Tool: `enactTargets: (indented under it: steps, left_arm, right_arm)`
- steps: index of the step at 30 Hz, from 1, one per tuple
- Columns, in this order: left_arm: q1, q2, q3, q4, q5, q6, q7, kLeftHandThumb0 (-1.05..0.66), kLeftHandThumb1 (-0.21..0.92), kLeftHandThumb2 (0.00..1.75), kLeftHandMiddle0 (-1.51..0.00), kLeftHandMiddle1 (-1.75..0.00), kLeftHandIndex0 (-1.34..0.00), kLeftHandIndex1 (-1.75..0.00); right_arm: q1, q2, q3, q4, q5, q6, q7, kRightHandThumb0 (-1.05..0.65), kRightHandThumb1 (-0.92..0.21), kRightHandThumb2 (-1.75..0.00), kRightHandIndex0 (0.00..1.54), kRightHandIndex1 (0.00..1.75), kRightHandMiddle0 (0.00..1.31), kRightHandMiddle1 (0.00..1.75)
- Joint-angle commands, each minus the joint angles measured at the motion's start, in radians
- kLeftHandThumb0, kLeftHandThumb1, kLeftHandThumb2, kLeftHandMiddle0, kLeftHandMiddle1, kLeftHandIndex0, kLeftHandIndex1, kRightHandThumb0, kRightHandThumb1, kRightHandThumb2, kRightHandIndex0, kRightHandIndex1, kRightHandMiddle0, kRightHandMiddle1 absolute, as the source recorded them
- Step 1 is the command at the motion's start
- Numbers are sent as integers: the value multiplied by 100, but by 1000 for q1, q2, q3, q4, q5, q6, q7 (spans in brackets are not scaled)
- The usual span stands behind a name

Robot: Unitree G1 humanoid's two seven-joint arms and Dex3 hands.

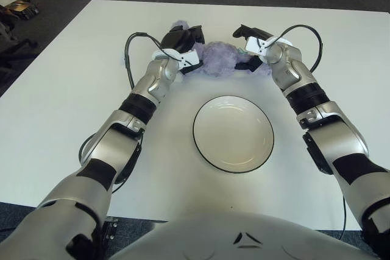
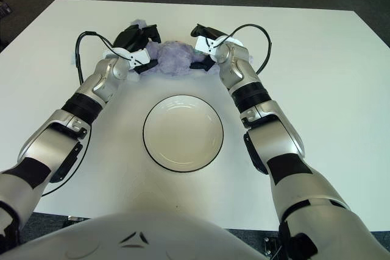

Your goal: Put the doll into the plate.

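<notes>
1. You have the purple doll (image 1: 220,58) lying on the white table (image 1: 73,71), at 12 o'clock from the plate (image 1: 233,133) and apart from its rim.
2. Your left hand (image 1: 183,44) sits at the doll's 9 o'clock side, its dark fingers (image 1: 194,33) nearly closed and against the fur.
3. Your right hand (image 1: 253,44) is at the doll's 3 o'clock side, fingers (image 1: 244,30) held wide; one lower finger touches the fur.
4. You cannot tell whether either hand truly grips the doll.
5. The plate, white with a dark rim, holds nothing.
</notes>
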Motion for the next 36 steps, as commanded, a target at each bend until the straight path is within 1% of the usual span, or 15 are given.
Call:
enactTargets:
  steps: [1, 9, 15, 20, 26, 30, 36]
  left_arm:
    - [12, -18, -15, 15, 0, -7, -15, 53, 16, 150, -73, -175, -78, -175]
    - [-4, -32, -12, 76, -9, -48, 14, 53, 16, 151, -74, -175, -80, -175]
    - [-4, -54, 20, 132, -57, -107, 32, 53, 15, 151, -74, -175, -88, -175]
    - [-12, -63, 25, 174, -58, -142, 68, 54, 14, 153, -75, -175, -91, -175]
    - [-28, -73, 28, 227, -58, -175, 97, 54, 13, 154, -76, -175, -92, -175]
    - [-36, -80, 28, 251, -52, -175, 120, 54, 13, 154, -76, -175, -93, -175]
    - [-53, -82, 3, 268, -12, -115, 137, 55, 13, 154, -76, -175, -93, -175]
  right_arm:
    - [-8, -5, 1, -27, 22, 22, 45, -60, -36, -89, 15, 97, 0, 49]
    - [-2, -10, -7, -62, 53, 63, 117, -59, -34, -91, 14, 96, 0, 49]
    - [-4, -14, 0, -80, 65, 99, 168, -54, -29, -96, 10, 95, 0, 50]
    - [-5, -14, 2, -89, 75, 122, 200, -50, -26, -99, 7, 94, 0, 50]
    - [2, -12, -9, -99, 104, 142, 230, -55, -27, -98, 6, 90, 0, 52]
    - [12, -15, -18, -113, 124, 162, 240, -58, -29, -96, 8, 90, 0, 56]
    - [19, -20, -25, -120, 148, 170, 251, -60, -30, -94, 12, 92, 0, 59]
